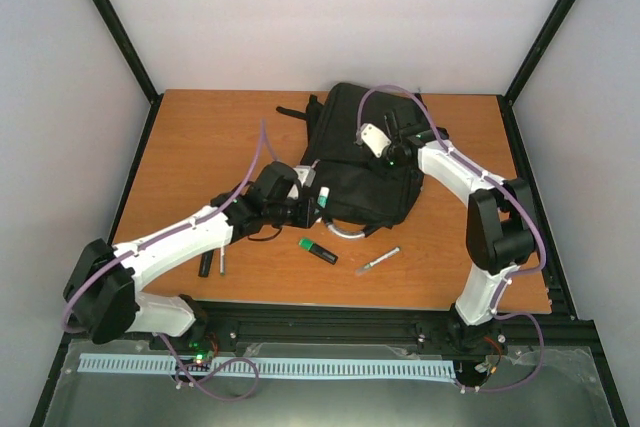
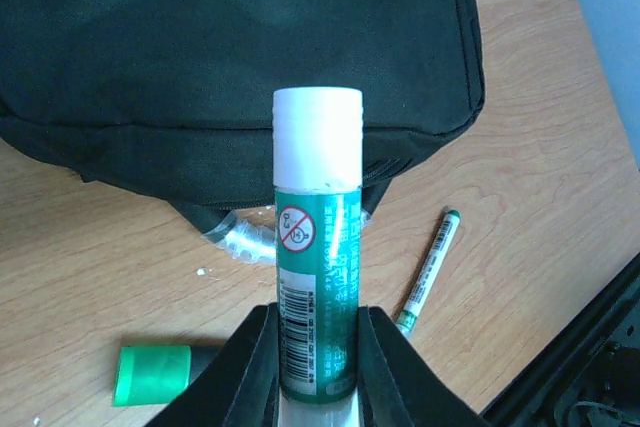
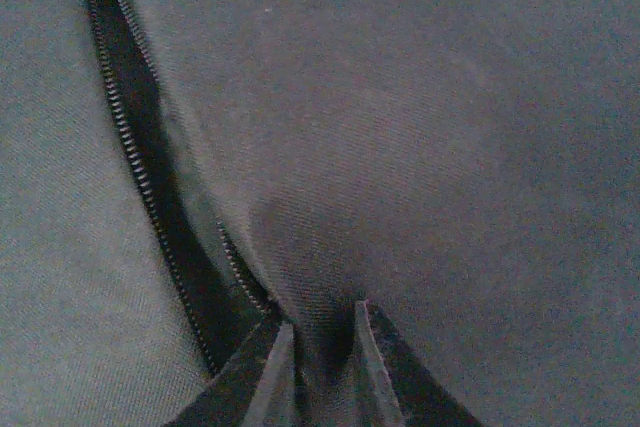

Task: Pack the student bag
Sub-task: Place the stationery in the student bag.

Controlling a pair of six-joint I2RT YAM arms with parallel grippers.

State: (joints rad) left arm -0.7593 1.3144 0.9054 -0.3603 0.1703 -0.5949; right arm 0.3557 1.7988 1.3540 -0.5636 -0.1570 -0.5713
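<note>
The student bag [image 1: 365, 162], a large black backpack, lies at the middle back of the table; it fills the top of the left wrist view [image 2: 230, 47]. My left gripper [image 1: 308, 209] is shut on a green glue stick with a white cap [image 2: 318, 277], held just in front of the bag's near edge. My right gripper [image 1: 385, 147] is on top of the bag, shut on a fold of its black fabric [image 3: 320, 337] beside an open zip seam [image 3: 150, 187].
A green highlighter [image 1: 318, 251] and a white-and-green pen [image 1: 377, 262] lie on the wood in front of the bag; both also show in the left wrist view, highlighter [image 2: 150, 374], pen [image 2: 428, 269]. A dark pen and a white pen lie by the left arm.
</note>
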